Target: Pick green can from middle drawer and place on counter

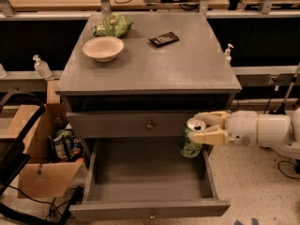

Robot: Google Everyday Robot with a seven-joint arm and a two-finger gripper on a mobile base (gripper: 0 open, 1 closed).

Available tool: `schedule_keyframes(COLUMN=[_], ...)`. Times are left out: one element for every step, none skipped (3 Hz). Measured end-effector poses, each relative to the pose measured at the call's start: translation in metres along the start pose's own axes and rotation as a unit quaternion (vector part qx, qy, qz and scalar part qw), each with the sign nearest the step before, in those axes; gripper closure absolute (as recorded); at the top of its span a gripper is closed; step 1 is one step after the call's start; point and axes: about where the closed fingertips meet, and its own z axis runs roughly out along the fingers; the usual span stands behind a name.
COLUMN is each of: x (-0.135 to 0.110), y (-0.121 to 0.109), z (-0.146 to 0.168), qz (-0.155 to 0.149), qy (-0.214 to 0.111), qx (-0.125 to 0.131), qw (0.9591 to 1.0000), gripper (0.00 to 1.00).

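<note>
Camera view. Gripper [199, 128] is reaching in from the right, its tan fingers [209, 137] clamping the green can [189, 147] just under the silver top. Can is standing nearly upright, pull tab showing.

Directly below the jaws and spreading to their left, the middle drawer [140, 210] is standing pulled out: a deep grey wooden tray with a bare floor and a small round knob on the front panel.

Above the jaws, the flat grey counter [154, 67] is carrying a pale round bowl [103, 48], a wrinkly green bag [112, 26] and a flat dark snack bar, all well up and left of them.
</note>
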Motion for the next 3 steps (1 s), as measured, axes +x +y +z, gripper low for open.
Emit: schedule_keyframes(x=[-0.020, -0.021, -0.052], y=[-0.013, -0.013, -0.021], z=[-0.021, -0.021, -0.022], qz=[0.005, 0.005, 0.010], qy=[-0.002, -0.002, -0.002], qx=[0.029, 0.029, 0.040], qw=[0.9996, 0.9996, 0.9992], gripper=[1.00, 1.00, 1.00])
